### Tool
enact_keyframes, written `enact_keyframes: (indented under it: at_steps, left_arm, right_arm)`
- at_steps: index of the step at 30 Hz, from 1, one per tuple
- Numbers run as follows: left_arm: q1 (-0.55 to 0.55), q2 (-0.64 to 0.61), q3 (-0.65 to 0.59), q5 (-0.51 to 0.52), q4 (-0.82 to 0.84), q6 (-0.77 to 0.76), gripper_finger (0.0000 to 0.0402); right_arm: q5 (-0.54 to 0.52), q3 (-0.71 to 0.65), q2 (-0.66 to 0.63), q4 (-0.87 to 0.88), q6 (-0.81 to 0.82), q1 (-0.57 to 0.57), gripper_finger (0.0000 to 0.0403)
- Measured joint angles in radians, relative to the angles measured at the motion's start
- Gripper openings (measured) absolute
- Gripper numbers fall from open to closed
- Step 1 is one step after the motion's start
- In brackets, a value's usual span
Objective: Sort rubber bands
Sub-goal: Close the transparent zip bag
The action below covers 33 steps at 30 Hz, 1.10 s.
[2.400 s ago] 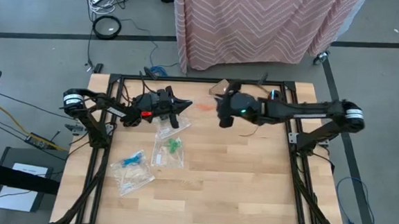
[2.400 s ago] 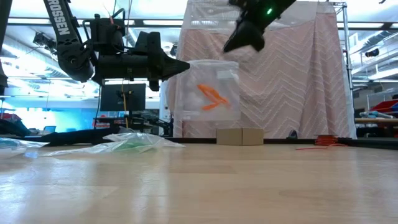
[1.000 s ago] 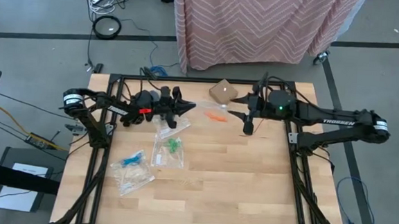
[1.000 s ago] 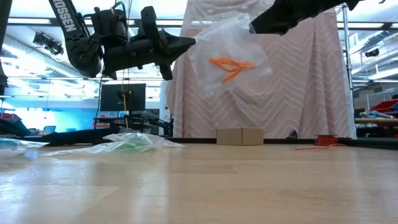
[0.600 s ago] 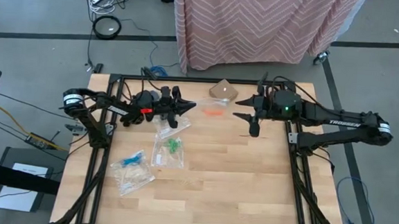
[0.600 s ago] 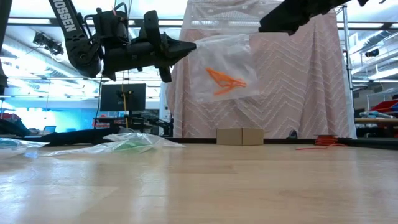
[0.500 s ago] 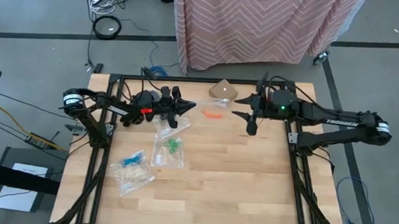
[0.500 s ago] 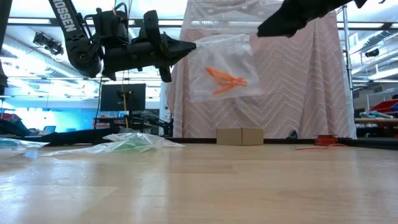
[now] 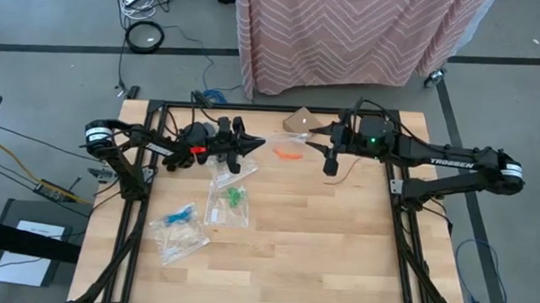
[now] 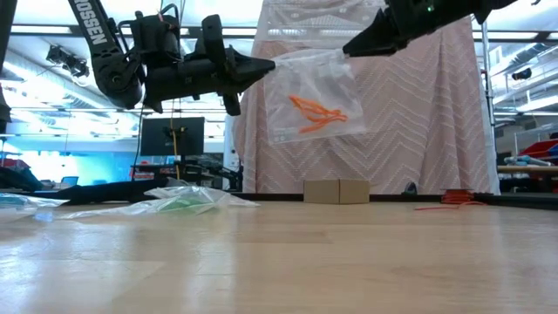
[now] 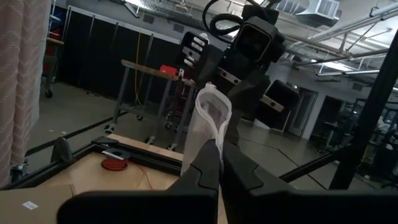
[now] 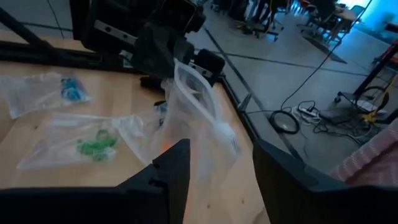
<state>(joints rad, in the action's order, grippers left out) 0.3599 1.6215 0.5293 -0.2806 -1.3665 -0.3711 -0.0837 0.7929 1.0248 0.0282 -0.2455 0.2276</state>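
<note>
Rubber bands in bag hanging between both grippers.

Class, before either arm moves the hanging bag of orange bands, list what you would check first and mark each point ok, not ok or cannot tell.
1. Left claw shut on the clear bag at one top corner: ok.
2. Right claw open at the bag's other top corner: ok, though contact cannot be told.
3. Orange rubber bands inside the bag, none dropping: ok.
4. Bag hangs above the table, not touching it: ok.
5. Bag mouth open or sealed: cannot tell.
6. Green-band bag and blue-band bag lie flat, away from both arms: ok.
</note>
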Motion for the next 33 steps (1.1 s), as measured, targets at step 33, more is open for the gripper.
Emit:
enact_keyframes:
  at_steps: [33]
  left_arm:
    - [0.000,0.000,0.000,0.034,-0.011,0.001,0.0013]
  right_arm:
    - [-0.121,0.000,0.003,-0.012,-0.058,-0.029,0.0001]
